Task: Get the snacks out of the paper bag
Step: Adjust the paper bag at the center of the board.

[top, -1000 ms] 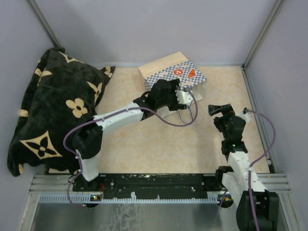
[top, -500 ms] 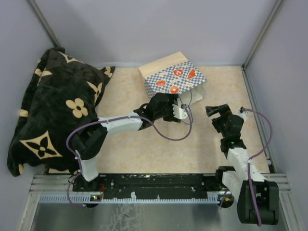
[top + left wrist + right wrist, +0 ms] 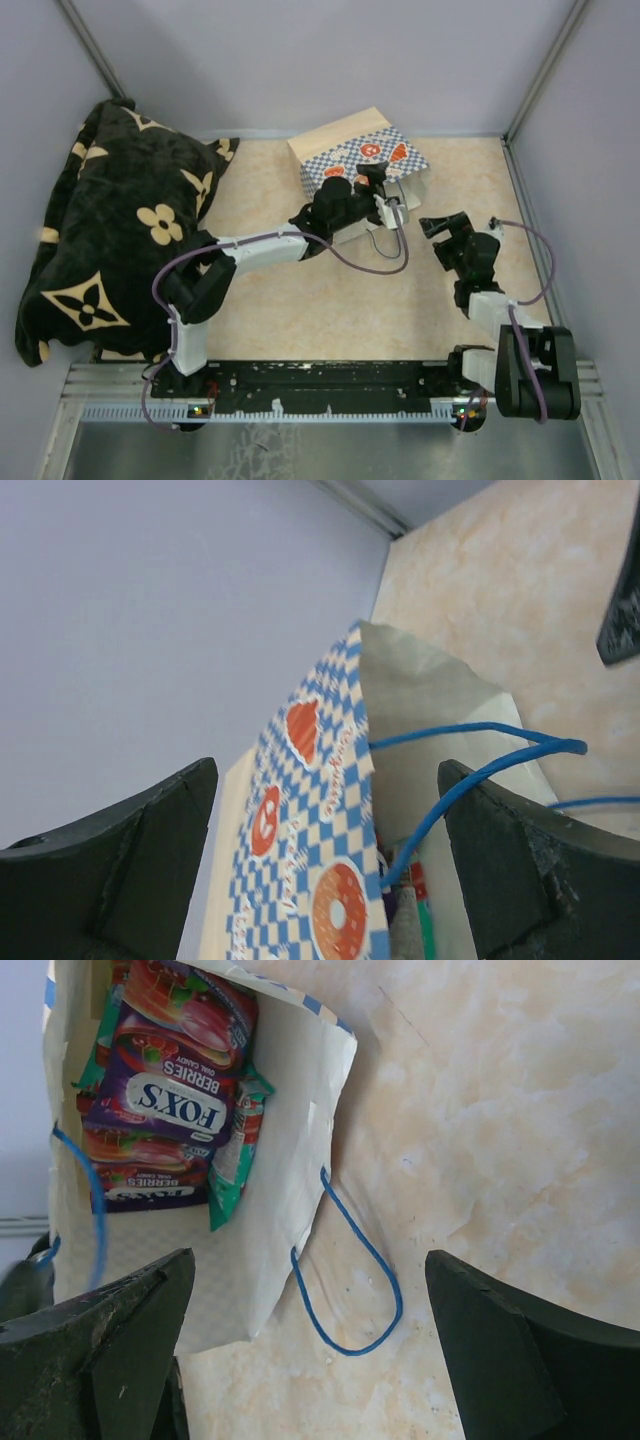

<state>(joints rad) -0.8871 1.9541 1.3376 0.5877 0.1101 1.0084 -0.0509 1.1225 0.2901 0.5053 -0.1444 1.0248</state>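
Paper bag (image 3: 340,145): lies tipped over at the back middle of the table (image 3: 330,300), with its blue-and-white checkered face up and its mouth turned toward the right side.
Snacks (image 3: 150,1160): inside the bag, stacked flat against its lower wall.
Top packet (image 3: 165,1100): purple, printed FOX'S Berries, with a red-pink packet showing past its far end.
Teal packet (image 3: 232,1165): only its edge shows, sticking out from under the purple one toward the mouth.
Blue string handles (image 3: 560,746): one loop lies flat on the table just outside the mouth. In my left wrist view the other arches across the opening.
Left fingers (image 3: 376,185): spread wide and holding nothing. They are right at the bag's mouth, and in my left wrist view the checkered lip and a handle sit between them. I cannot tell whether I touch the paper.
Right fingers (image 3: 445,222): spread wide and empty, low over the table to the right of the bag. They face straight into its mouth and are apart from it.
Blanket (image 3: 120,220): black with cream flower motifs, heaped along the left edge, apart from the bag.
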